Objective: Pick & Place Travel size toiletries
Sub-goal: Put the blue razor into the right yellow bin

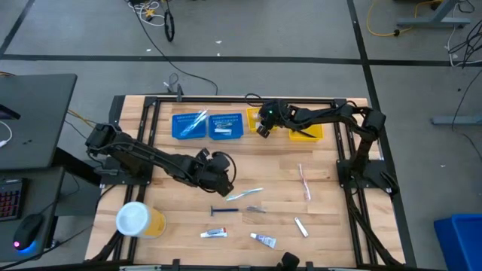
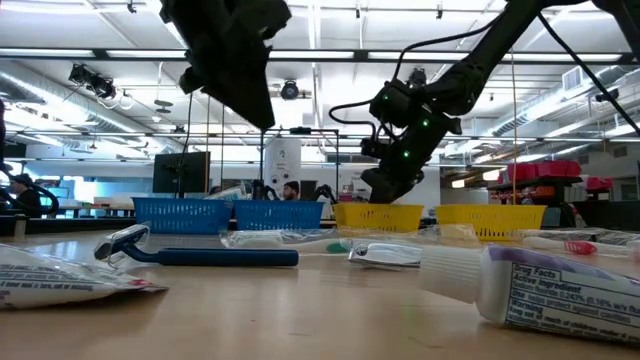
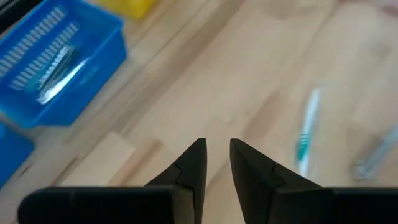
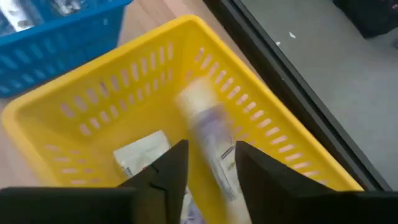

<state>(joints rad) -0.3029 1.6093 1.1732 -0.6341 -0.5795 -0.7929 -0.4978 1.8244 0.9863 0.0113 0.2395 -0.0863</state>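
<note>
My right gripper [image 1: 263, 128] [image 4: 211, 149] hangs open above the left yellow tray [image 1: 253, 119] [image 4: 93, 112]. A white tube [image 4: 208, 134] shows blurred just past its fingers, inside that tray, beside a white packet [image 4: 140, 152]. My left gripper [image 1: 223, 183] [image 3: 217, 144] hovers over bare wood at mid-table, its fingers a narrow gap apart and holding nothing. A white-and-green toothbrush [image 1: 245, 194] [image 3: 306, 134] lies flat to its right. Loose on the near table are a blue razor [image 1: 224, 211] [image 2: 200, 256], toothpaste tubes [image 1: 213, 233] [image 1: 263, 240] and a pink toothbrush [image 1: 304, 183].
Two blue trays [image 1: 188, 124] [image 1: 224, 126] with items in them and a second yellow tray [image 1: 305, 129] line the far edge. A yellow tub with a white lid [image 1: 135, 220] stands near the left front corner. Bare wood lies between the trays and the scattered items.
</note>
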